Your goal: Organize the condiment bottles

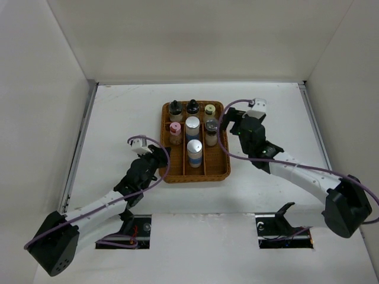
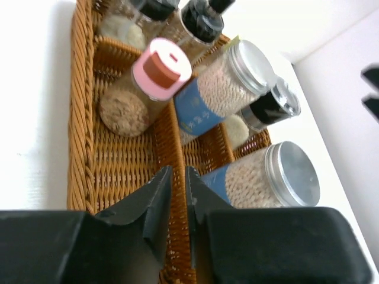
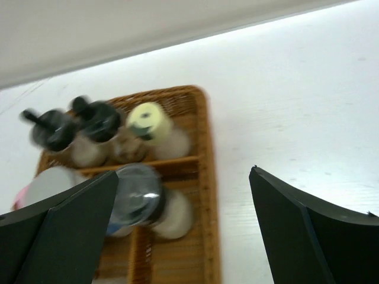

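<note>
Seven bottles [image 1: 193, 127] stand upright inside the wicker tray [image 1: 222, 173], and none is out on the worktop [image 1: 118, 118], so the sorting looks all but finished.

At the far left, the left end effector [image 1: 161, 157] sits at the tray's near left corner. Its wrist view shows the fingers [image 2: 155, 198] drawn to a narrow slit over a wicker divider, holding nothing.

The left column holds a black-capped bottle [image 1: 175, 108] at the back and a pink-capped bottle [image 1: 175, 127] in front of it, with the nearest section bare. The middle column is full: a second black-capped bottle [image 1: 192, 107], then two tall white jars with blue labels [image 1: 192, 125], one behind the other. The right column has a yellowish-capped bottle [image 1: 210, 109] at the back and a dark-capped shaker [image 1: 211, 125] ahead of it, and its nearest section is also bare.

The right end effector [image 1: 230, 120] hovers just beside the tray's right rim, spread wide and empty.

What is left, I judge, is at most straightening a bottle or pulling both arms clear
</note>
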Motion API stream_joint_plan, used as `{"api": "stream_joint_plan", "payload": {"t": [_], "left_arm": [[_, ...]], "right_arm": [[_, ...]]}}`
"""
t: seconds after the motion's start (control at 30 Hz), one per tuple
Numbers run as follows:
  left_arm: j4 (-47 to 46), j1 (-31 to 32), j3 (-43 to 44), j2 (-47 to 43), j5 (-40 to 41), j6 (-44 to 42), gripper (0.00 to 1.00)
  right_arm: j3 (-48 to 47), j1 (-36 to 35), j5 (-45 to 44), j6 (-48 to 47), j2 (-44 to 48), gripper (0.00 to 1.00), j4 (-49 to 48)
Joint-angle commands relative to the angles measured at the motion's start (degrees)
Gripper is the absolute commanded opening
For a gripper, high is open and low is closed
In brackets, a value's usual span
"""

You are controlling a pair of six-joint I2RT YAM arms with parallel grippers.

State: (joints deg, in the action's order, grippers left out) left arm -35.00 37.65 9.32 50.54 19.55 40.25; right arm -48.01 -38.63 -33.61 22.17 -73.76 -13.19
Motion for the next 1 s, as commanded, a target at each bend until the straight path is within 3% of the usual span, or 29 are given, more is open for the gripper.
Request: {"api": "stream_joint_plan", "payload": {"t": [0.0,0.17,0.43,0.97], "left_arm": [[9.8,-0.7,5.8,-2.6,3.2,-1.1,0.13],[27.3,-3.0,14.4,-0.8,7.4,-0.6,0.31],[42.7,-6.4,22.2,-3.0,7.0,1.2,0.42],[47.5,-8.8,25.6,-7.7,8.2,-1.8,0.45]], "right_arm": [[4.1,3.2,-3.0,3.0,2.9,1.00,-2.2],[8.0,7.9,-2.6,4.5,2.0,1.00,-4.4],[13.4,8.6,-2.9,8.7,-0.2,1.00,-10.2],[13.7,7.8,0.0,8.8,-1.6,1.00,-12.7]]}}
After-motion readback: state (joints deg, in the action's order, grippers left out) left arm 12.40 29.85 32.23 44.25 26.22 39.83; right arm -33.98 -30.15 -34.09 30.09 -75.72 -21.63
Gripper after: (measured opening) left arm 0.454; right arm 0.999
